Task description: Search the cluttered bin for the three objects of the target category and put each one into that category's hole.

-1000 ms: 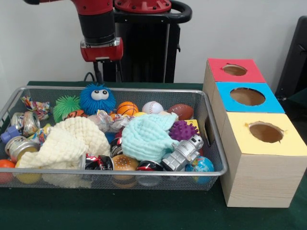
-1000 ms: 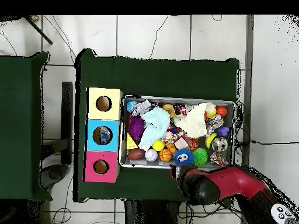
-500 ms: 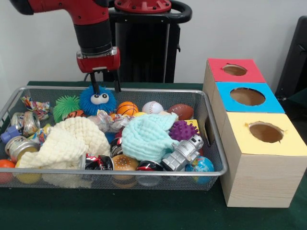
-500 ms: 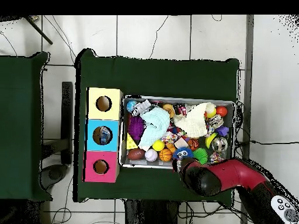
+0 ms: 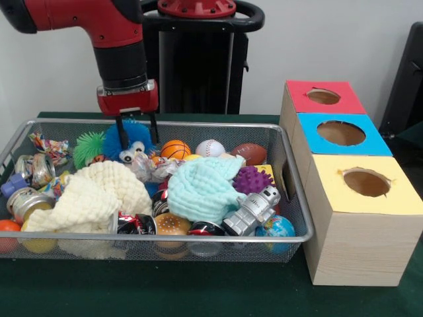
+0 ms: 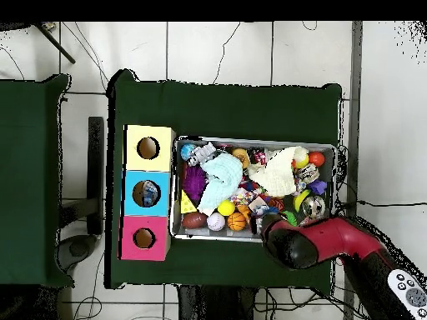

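My gripper [image 5: 136, 137] has come down at the back of the wire bin [image 5: 158, 236]. It is open, with one finger on each side of a blue furry ball [image 5: 136, 131] that has googly eyes. A green spiky ball [image 5: 89, 146] lies just left of it and a small basketball [image 5: 175, 149] just right. A baseball [image 5: 210, 148], a football [image 5: 250, 153] and a purple spiky ball [image 5: 252, 178] lie further right. In the overhead view the red arm [image 6: 313, 244] covers the blue ball and the gripper.
A cream cloth [image 5: 89, 195] and a mint cloth [image 5: 203, 188] cover the bin's middle. A toy robot [image 5: 254, 210], a globe ball [image 5: 276, 228] and cans [image 5: 30, 198] lie near the front. Red [image 5: 324, 97], blue [image 5: 340, 133] and yellow [image 5: 365, 183] boxes with holes stand to the right.
The arm has moved left and down from above the bin's back rim, so the open fingers now straddle the blue furry ball.
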